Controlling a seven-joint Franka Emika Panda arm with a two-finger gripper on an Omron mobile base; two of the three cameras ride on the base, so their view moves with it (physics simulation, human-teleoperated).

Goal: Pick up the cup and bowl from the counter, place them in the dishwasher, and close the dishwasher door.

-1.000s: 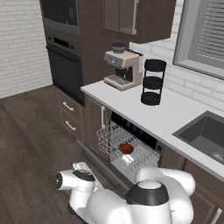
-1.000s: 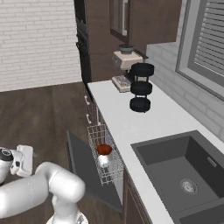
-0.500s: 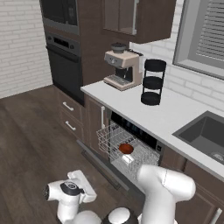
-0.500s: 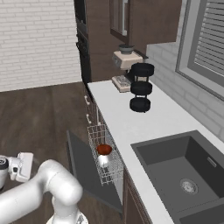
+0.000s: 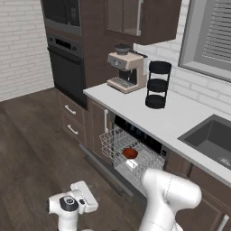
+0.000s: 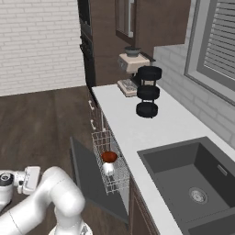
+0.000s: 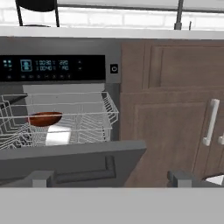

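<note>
My claw (image 7: 109, 177) spread wide and empty, tips barely showing, low before the dark grey drop-down dishwasher door (image 7: 70, 164), dark red-brown shallow bowl (image 7: 45, 118) and small white cup (image 7: 58, 135), half hidden by wires, in the pulled-out white wire rack (image 7: 94, 114), pale grey tabletop (image 5: 149, 115) above.

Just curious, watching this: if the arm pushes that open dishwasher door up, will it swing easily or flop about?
The dishwasher door looks like a rigid flat panel hinged low, so it probably swings up stiffly. The pulled-out rack holding the bowl may block it.
</note>
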